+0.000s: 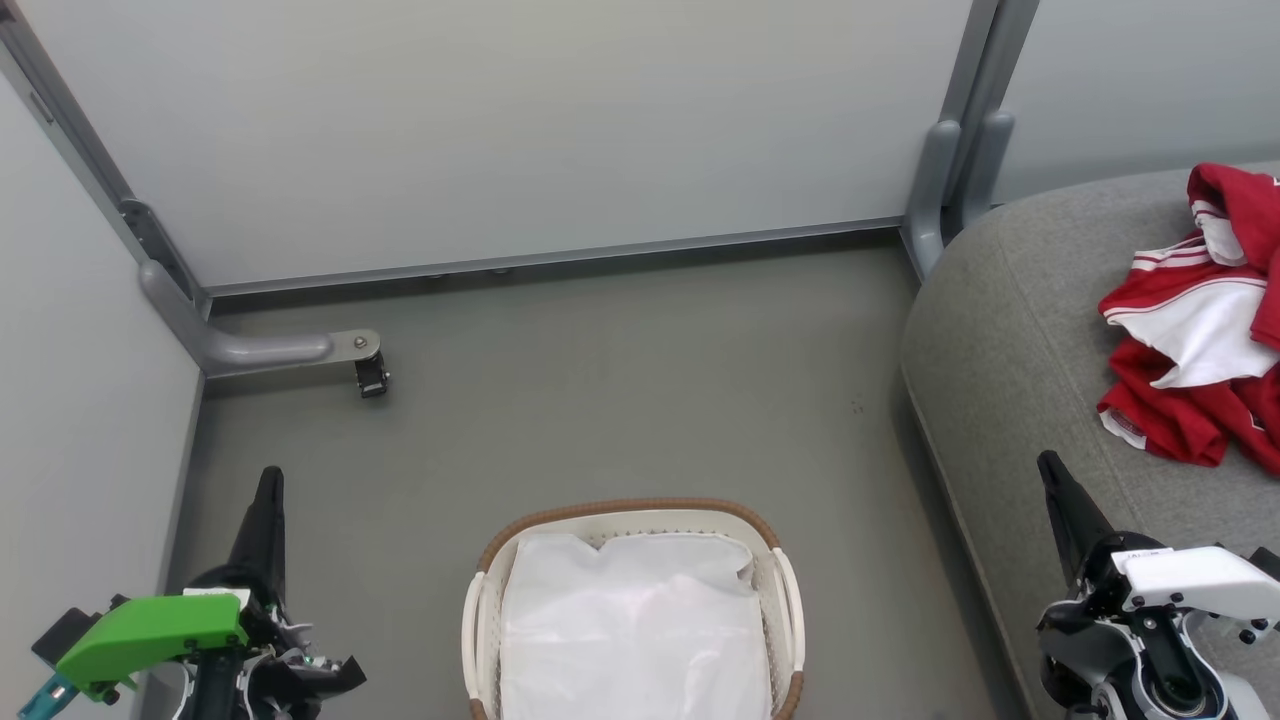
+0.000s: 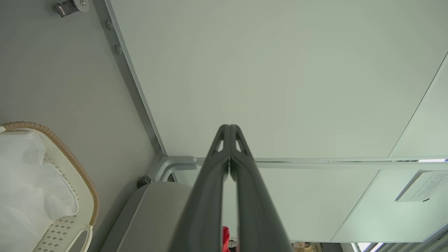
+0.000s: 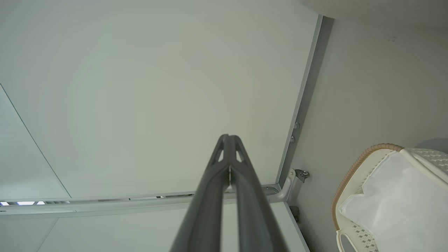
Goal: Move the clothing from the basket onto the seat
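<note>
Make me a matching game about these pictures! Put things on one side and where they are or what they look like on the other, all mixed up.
Things:
1. clothing
2. basket
3. seat
4. left gripper

Descriptions:
A. grey, at the right
B. on the floor, with a white liner inside
C. red and white, lying on the seat
D. shut, holding nothing

Pairs: 1-C, 2-B, 3-A, 4-D

Left gripper (image 1: pixel 268 490): lower left of the head view, long dark fingers pointing straight up that view.
Left jaws: pressed together, tips touching.
Left wrist: green cover (image 1: pixel 150 625) at the fingers' base.
Right gripper (image 1: pixel 1052 472): lower right, fingers leaning up and slightly left.
Right jaws: pressed together, tips touching.
Right wrist: white cover (image 1: pixel 1190 575) at the fingers' base.
</note>
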Available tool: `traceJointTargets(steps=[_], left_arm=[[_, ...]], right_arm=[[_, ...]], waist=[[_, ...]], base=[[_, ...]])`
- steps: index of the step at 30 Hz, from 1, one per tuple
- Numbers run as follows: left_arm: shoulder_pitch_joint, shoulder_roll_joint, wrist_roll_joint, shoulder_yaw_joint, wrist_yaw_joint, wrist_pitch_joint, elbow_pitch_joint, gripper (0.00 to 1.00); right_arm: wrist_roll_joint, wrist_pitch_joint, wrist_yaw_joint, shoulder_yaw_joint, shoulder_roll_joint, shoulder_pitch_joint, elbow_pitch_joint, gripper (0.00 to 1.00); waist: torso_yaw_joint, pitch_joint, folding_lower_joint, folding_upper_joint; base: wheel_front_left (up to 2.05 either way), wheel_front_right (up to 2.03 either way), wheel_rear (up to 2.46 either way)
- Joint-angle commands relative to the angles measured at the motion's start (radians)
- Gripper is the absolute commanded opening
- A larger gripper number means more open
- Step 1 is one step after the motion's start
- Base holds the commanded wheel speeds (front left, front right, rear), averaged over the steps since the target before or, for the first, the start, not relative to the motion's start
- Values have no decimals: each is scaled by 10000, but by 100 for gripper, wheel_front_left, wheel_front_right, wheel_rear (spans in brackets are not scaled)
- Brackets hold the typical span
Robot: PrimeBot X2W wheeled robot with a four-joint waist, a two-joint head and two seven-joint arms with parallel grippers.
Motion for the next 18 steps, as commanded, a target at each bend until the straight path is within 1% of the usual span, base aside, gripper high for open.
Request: traceJointTargets(steps=[1,18], left_arm=[[-156,65,-134,46,-70,52,-42,0],[-140,65,-124,41,-69,49,-33,0]], right_arm=[[135,56,-3,-32,-59,-72,-56,0],[117,56,-3,-27,-59,-66,-51,0]], waist=[[-1,-4,0,0],[-1,-4,0,0]], base=[[0,0,0],[0,0,0]])
